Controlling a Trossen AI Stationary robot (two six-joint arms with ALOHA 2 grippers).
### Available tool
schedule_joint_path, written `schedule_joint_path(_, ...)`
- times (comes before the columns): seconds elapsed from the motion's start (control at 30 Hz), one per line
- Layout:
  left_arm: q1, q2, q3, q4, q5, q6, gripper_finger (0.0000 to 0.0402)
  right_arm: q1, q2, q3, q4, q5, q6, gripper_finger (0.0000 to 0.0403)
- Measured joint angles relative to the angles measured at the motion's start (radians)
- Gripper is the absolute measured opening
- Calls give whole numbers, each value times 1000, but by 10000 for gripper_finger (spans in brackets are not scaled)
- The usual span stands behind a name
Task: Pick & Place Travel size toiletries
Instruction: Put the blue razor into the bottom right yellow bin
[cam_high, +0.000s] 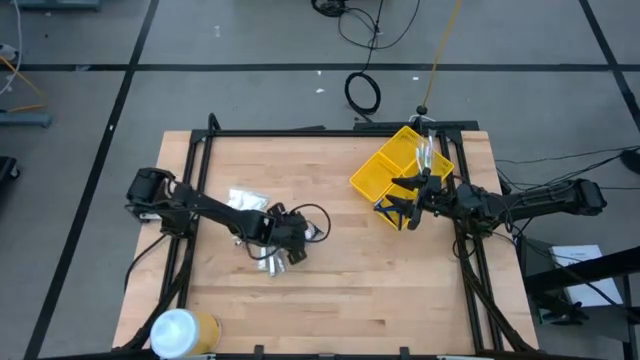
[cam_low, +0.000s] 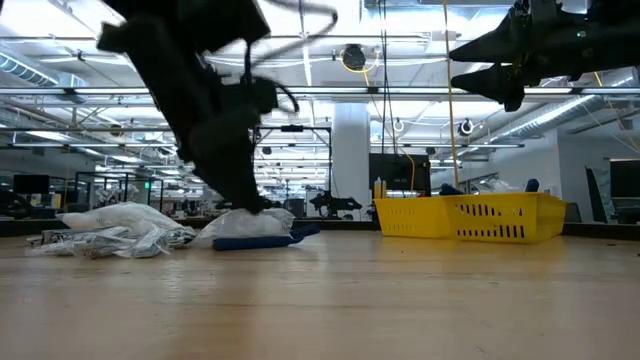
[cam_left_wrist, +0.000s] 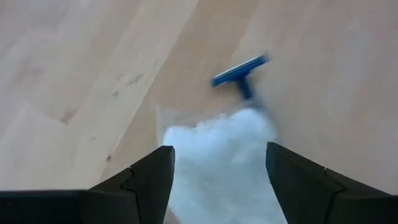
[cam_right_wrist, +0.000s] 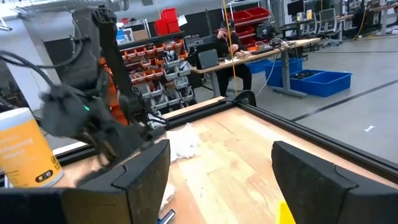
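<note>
Left claw (cam_high: 283, 255) low over the counter (cam_high: 340, 290), fingers (cam_left_wrist: 149, 180) apart, straddling a white plastic packet (cam_left_wrist: 224, 155); nothing gripped. A blue razor lies just beyond the packet. More clear packets (cam_high: 245, 200) lie near the left arm. Right claw (cam_high: 405, 203) raised, fingers apart and empty, at the edge of the yellow bin (cam_high: 385, 170).

The wooden table (cam_high: 330, 290) carries a yellow bin (cam_high: 385, 170), white packets (cam_high: 245, 200), a blue razor (cam_left_wrist: 239, 71) and a white-and-yellow cylinder (cam_high: 180, 333)
</note>
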Motion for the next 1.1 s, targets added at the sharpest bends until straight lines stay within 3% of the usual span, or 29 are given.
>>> schedule_joint_path(0.17, 42, 61, 1, -25, -15, 10, 250, 0, 0, 0, -14, 0, 0, 265)
schedule_joint_path(0.4, 74, 22, -1, -172, -229, -118, 250, 0, 0, 0, -14, 0, 3, 265)
schedule_joint_path(0.5, 75, -7, -1, -216, -267, -180, 250, 0, 0, 0, -14, 0, 3, 265)
schedule_joint_path(0.77, 18, -59, 0, -23, -30, -198, 250, 0, 0, 0, -13, 1, 3, 265)
schedule_joint_path(1.1, -58, 92, 1, 85, 36, -312, 250, 0, 0, 0, -12, 2, 1, 265)
